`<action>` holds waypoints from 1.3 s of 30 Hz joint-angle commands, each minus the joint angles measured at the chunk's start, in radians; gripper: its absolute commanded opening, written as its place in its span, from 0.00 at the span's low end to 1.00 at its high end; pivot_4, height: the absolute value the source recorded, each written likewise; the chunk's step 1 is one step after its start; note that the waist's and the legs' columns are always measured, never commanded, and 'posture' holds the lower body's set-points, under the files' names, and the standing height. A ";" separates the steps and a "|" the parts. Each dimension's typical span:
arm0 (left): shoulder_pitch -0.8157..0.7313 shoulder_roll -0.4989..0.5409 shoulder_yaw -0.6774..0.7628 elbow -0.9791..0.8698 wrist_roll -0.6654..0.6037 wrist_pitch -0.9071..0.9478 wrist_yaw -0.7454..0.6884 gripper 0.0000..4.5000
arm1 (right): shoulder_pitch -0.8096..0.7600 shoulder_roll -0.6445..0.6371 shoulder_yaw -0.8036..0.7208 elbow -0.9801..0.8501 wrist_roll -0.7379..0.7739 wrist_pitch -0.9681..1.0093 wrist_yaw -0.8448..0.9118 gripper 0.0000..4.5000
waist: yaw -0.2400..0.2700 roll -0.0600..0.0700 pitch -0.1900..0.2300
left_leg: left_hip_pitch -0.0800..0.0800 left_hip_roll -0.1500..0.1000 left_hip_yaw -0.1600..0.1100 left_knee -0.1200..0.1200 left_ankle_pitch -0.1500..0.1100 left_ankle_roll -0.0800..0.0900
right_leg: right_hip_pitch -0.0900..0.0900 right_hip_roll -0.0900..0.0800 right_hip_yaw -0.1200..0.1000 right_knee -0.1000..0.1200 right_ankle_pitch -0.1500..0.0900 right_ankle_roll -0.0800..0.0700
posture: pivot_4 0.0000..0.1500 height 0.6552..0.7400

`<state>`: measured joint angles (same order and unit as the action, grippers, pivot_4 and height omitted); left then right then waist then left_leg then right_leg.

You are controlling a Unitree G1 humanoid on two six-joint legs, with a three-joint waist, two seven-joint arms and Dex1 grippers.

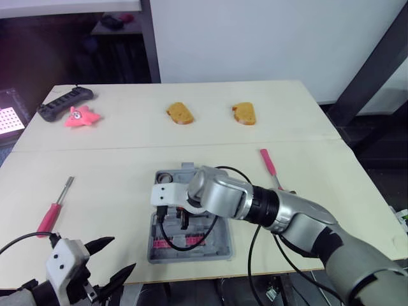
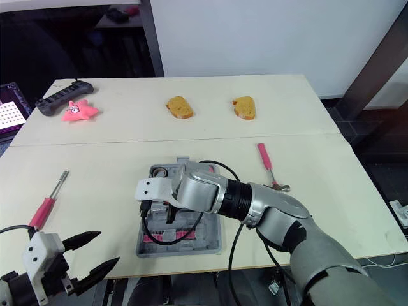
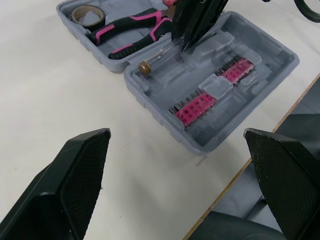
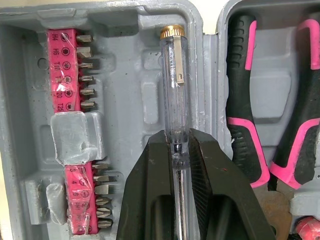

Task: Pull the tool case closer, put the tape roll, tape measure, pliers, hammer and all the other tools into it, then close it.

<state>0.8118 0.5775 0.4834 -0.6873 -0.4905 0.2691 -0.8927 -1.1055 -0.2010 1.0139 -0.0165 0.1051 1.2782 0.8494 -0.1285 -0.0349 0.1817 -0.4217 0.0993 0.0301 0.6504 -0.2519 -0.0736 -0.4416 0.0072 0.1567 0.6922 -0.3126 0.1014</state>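
Right pincer (image 4: 177, 144): closed narrow on a clear tester screwdriver (image 4: 172, 75), pinching the barrel partway along. The brass cap and metal clip point away from my wrist.

Left pincer (image 1: 123, 254): spread wide and holding nothing. It hovers at the near left edge of the table.

Tool case (image 3: 165, 85): open and lying flat close to the near table edge, directly under my right pincer. It is grey moulded plastic, rigid, with shaped recesses. The tester hangs in line with a long groove beside the hinge.

Handling of the tester, as I judge it: very light and stiff. The smooth transparent plastic barrel is likely slippery and could crack under a hard squeeze, so a moderate pinch on the barrel, clear of the clip, looks right.

Already in the case:
- The pliers (image 4: 239, 90), with black and pink rubbery handles.
- The tape roll (image 3: 87, 23), a brownish ring.
- Two pink strips of small steel bits (image 4: 62, 70).

On the table, outside the case:
- The hammer (image 2: 265, 159), to the right of the case. It has a pink handle and a metal head, so it is probably head-heavy and best taken on the handle near the head.
- A screwdriver (image 1: 49, 218), well to the left. It has a pink handle and a thin steel shaft, and the handle is the place to take hold.
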 commanded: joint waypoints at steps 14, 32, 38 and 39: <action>0.007 0.004 -0.006 -0.009 0.002 -0.011 -0.005 1.00 | -0.015 0.039 0.011 -0.006 0.002 -0.013 -0.011 0.00 | 0.000 0.000 0.000 | 0.000 0.000 0.000 0.000 0.000 0.000 | 0.000 0.000 0.000 0.000 0.000 0.000 | 1.00 0.62; 0.009 0.000 -0.017 -0.010 0.009 -0.018 -0.001 1.00 | -0.019 0.023 0.027 -0.017 0.006 0.012 -0.010 0.00 | 0.000 0.000 0.000 | 0.000 0.000 0.000 0.000 0.000 0.000 | 0.000 0.000 0.000 0.000 0.000 0.000 | 1.00 0.62; 0.004 0.002 -0.019 -0.008 0.009 -0.016 0.000 1.00 | -0.022 0.036 0.032 0.004 -0.002 -0.002 -0.014 0.00 | 0.000 0.000 0.000 | 0.000 0.000 0.000 0.000 0.000 0.000 | 0.000 0.000 0.000 0.000 0.000 0.000 | 1.00 0.62; 0.003 0.003 -0.018 -0.007 0.009 -0.016 0.000 1.00 | -0.024 0.039 0.033 0.009 -0.003 -0.004 -0.015 0.00 | 0.000 0.000 0.000 | 0.000 0.000 0.000 0.000 0.000 0.000 | 0.000 0.000 0.000 0.000 0.000 0.000 | 1.00 0.62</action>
<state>0.8125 0.5775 0.4567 -0.6873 -0.4804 0.2679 -0.8909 -1.1055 -0.1747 1.0485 -0.0010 0.1038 1.2836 0.8374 -0.1287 -0.0348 0.1817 -0.4219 0.0992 0.0301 0.6504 -0.2519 -0.0736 -0.4418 0.0071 0.1566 0.6922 -0.3126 0.1014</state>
